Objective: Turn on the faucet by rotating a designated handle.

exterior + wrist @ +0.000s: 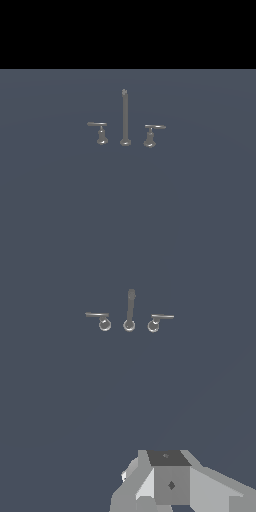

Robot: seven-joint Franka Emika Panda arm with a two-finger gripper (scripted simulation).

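The faucet [125, 120] is a small dull-grey three-piece set standing on the flat blue-grey surface. Its tall thin spout post [130, 308] rises in the middle. The handle [100, 131] stands on the exterior view's left of the post, its thin arm pointing away from the post; it also shows in the wrist view as the handle [101, 319]. Only the pale grey body of my gripper [170, 481] shows, at the edge of the wrist view, far from the faucet and touching nothing. Its fingers are hidden. The arm does not appear in the exterior view.
A slightly chunkier twin handle [151, 135] stands on the exterior view's right of the post, its arm pointing right. The blue-grey surface [125, 200] runs flat all around the faucet, with black background behind it.
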